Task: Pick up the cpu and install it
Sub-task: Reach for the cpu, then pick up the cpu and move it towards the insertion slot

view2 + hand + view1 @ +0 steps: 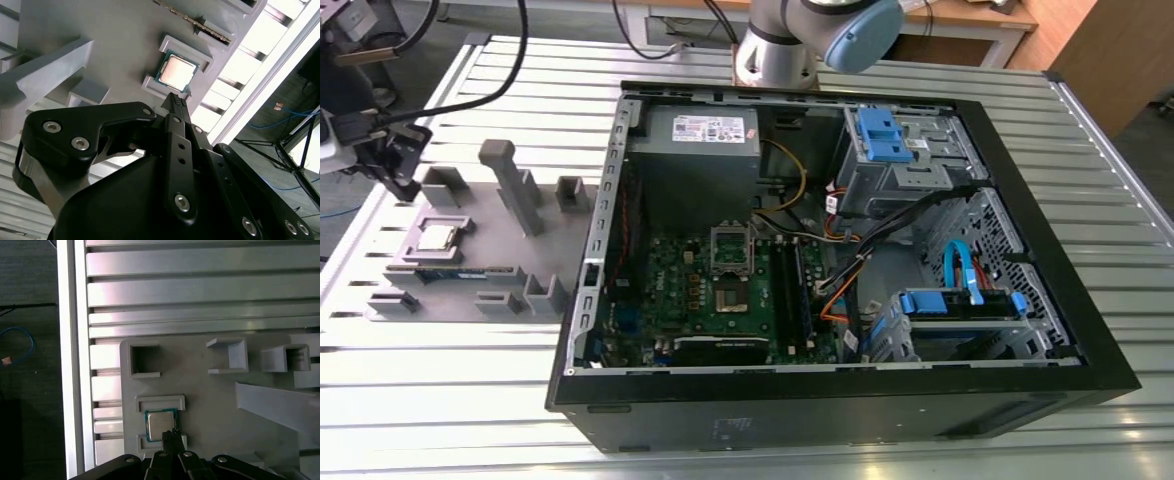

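The cpu (161, 424) in its tray (200, 390), gripper (171, 436) near it, jaws closed — exterior view adds the case (854, 410).

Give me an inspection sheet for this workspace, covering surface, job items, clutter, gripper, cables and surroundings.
Surface: slatted metal table, with a grey fixture tray at the exterior view's left.
Job's things: cpu seated in its tray pocket, not lifted; open computer case with motherboard exposed.
Clutter: memory stick in the tray beside the cpu.
Gripper: gripper shut, empty, tips near the cpu's corner in both wrist views.
Cables: wires inside the case; blue cable on the floor.
Surroundings: wooden desk behind the table.
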`<state>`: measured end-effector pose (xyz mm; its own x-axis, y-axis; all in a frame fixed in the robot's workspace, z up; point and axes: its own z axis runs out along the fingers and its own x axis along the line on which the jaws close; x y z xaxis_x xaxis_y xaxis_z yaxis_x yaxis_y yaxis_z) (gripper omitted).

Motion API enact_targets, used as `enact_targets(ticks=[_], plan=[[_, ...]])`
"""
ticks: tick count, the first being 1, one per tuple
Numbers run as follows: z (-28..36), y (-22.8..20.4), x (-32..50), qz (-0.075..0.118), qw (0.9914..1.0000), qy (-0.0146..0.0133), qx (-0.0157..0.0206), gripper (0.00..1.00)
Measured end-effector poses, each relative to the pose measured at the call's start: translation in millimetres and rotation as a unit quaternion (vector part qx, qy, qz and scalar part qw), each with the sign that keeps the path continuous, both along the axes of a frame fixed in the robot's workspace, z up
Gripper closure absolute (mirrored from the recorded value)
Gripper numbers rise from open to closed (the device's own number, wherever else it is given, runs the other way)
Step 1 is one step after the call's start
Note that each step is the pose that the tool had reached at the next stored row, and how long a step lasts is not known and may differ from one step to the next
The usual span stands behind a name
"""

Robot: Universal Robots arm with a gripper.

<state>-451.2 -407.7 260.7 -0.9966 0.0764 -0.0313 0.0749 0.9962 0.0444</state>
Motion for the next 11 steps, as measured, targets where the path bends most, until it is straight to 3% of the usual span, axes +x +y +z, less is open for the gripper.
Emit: enact_targets(ticks=[11], plan=[[-8.3, -1.6, -1.1, 0.0, 1.0, 0.0, -0.0001, 0.89]])
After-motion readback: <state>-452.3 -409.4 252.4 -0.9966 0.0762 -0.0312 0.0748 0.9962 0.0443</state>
